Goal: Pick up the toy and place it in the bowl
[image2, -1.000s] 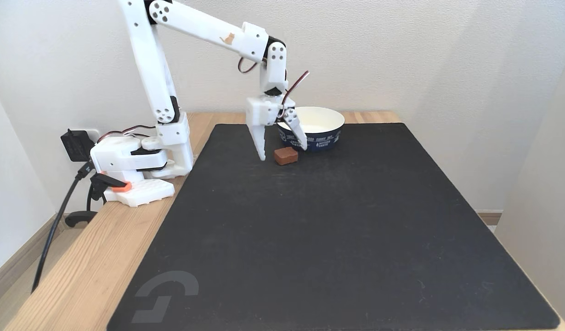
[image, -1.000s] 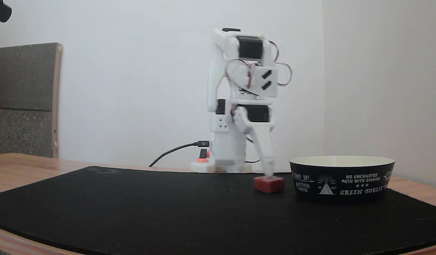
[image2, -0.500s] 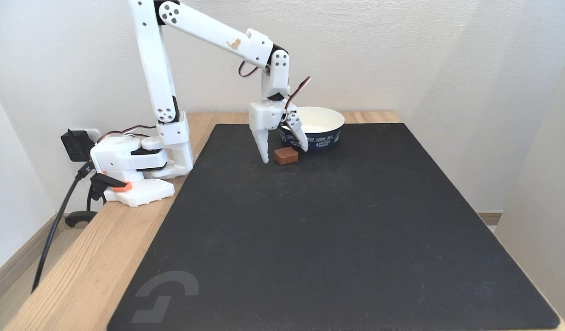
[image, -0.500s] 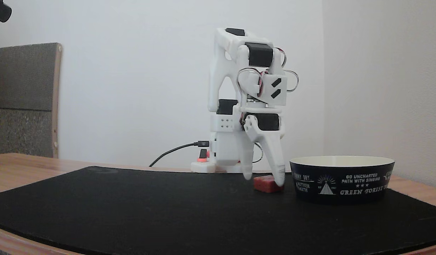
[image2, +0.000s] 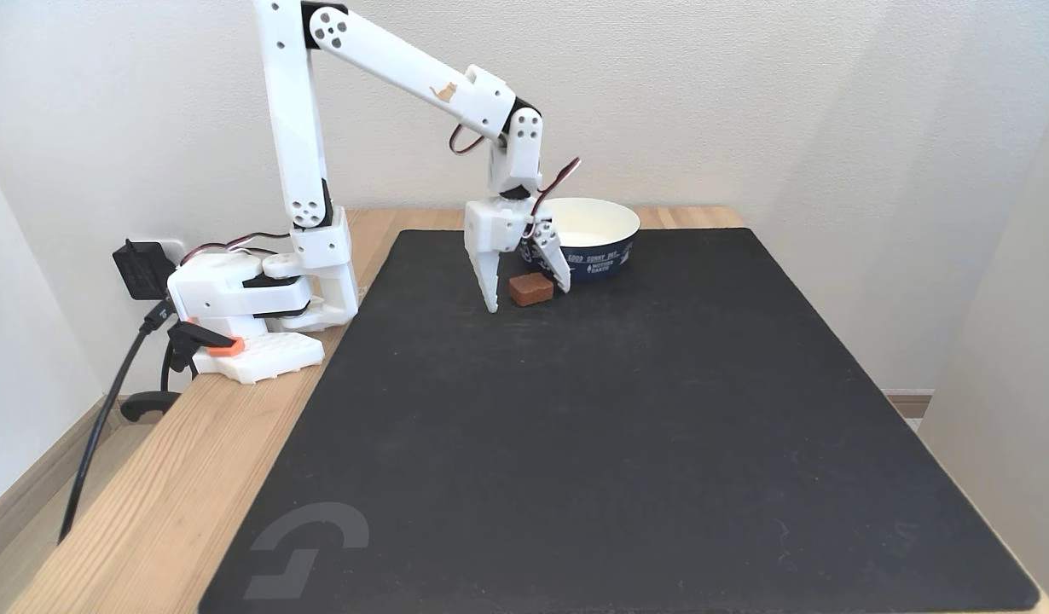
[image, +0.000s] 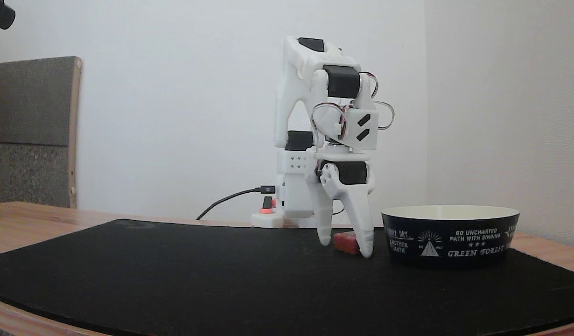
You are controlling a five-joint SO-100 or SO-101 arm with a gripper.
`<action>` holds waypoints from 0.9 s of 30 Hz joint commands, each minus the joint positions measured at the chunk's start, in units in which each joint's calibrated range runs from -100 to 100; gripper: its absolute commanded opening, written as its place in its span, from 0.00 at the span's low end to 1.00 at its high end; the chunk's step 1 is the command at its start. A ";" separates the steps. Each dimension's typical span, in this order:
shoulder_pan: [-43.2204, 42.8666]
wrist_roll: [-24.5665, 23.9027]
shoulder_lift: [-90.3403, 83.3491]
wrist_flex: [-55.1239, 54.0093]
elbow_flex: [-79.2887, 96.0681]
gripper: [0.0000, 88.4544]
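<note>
The small red toy [image: 345,242] [image2: 530,289] lies flat on the black mat, just beside the bowl. My white gripper [image: 346,246] [image2: 528,297] points straight down and stands open, one fingertip on each side of the toy and low by the mat. In both fixed views the fingers do not press on the toy. The black bowl [image: 450,235] [image2: 599,248] with the cream inside and white "GREEN FOREST" print stands right behind the toy, its rim close to one finger.
The black mat [image2: 627,426] covers most of the wooden table [image2: 149,477]. The arm's white base [image2: 260,294], a plug and a black cable [image2: 107,409] sit at the table's left edge. A wall rises close behind the bowl. A flat grey-brown panel stands beyond the table.
The gripper has come down and shifted forward over the toy, so its open fingers now straddle it near the mat. The toy and the bowl have stayed in place.
</note>
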 commanded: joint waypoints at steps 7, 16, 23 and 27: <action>-0.15 0.23 0.13 -1.45 -1.36 0.22; -0.07 -0.03 -0.53 -2.89 -1.36 0.07; 2.36 0.23 -11.37 -2.21 -2.26 0.07; 2.36 0.23 -20.38 -2.21 -3.16 0.07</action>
